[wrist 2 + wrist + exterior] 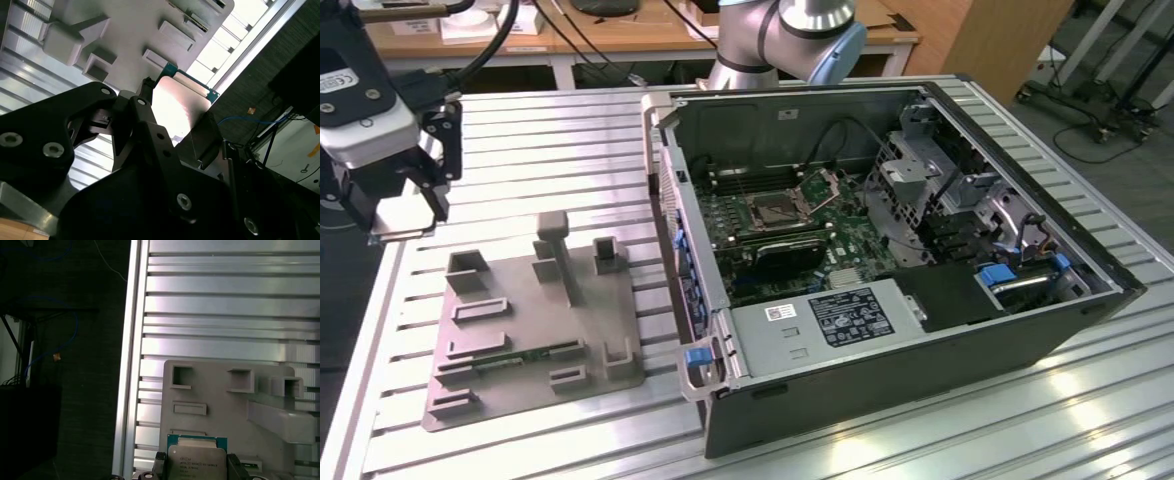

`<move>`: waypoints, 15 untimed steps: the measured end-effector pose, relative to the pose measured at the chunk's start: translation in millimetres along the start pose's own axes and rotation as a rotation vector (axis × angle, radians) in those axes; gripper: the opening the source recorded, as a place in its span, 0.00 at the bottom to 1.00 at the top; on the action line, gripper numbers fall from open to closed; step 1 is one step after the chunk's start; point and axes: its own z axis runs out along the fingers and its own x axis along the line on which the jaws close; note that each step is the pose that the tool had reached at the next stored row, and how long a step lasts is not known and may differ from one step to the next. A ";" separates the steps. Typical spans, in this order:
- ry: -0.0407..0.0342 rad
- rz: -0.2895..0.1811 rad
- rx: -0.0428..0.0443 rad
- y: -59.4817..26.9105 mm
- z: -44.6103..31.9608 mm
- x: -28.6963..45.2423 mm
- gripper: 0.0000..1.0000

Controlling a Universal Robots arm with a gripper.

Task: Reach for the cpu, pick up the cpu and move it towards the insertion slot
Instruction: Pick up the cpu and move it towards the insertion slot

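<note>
Silvery cpu (pixel 196 463): pinched by 2 opposite edges, metal face toward the camera in the first wrist view, hanging clear of the grey tray (pixel 520 292).
Gripper (pixel 398 202): about half open, closed on the cpu's width, with 1 black finger (pixel 233 466) on each side. It hangs at the exterior view's left, over the table (pixel 547 150) edge near the tray's far corner.
Insertion slot (pixel 781 208): inside the open computer case (pixel 881 385). It has a silver frame and a dark centre, and its hinged plate (pixel 825 185) stands up. It is well apart from the gripper.
Stage: judged as picked up, with the whole way to the slot left to cover.
Risk 1: the chip is thin and held only by its edges, so a jolt could tilt it or let it slip out.
Risk 2: the case wall stands between gripper and slot, so a low path could clip the chip on the rim.
Risk 3: the raised plate could snag the fingers near the slot.
Writing: several lines of small print on the cpu face, and a white label (pixel 851 315) with dense print in the case. None is read out.
</note>
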 end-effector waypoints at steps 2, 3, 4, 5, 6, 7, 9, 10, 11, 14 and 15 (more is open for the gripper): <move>-0.0001 0.000 0.0000 0.0 -0.2 0.0 0.55; -0.0001 0.000 0.0000 0.0 -0.2 -0.1 0.55; 0.0000 0.000 0.0000 0.0 -0.4 -0.1 0.55; -0.0001 0.000 0.0000 0.0 -0.4 -0.1 0.55; -0.0001 0.000 -0.0001 0.0 -0.4 -0.2 0.55; -0.0001 0.000 -0.0001 0.0 -0.5 -0.2 0.55; -0.0001 0.000 0.0000 0.0 -0.8 -0.2 0.55; -0.0001 0.000 0.0000 0.0 -0.9 -0.2 0.55; -0.0001 0.000 0.0000 0.0 -1.1 -0.2 0.55; 0.0000 0.000 0.0000 0.1 -2.0 -0.2 0.55; -0.0002 0.000 -0.0001 0.1 -2.0 -0.2 0.55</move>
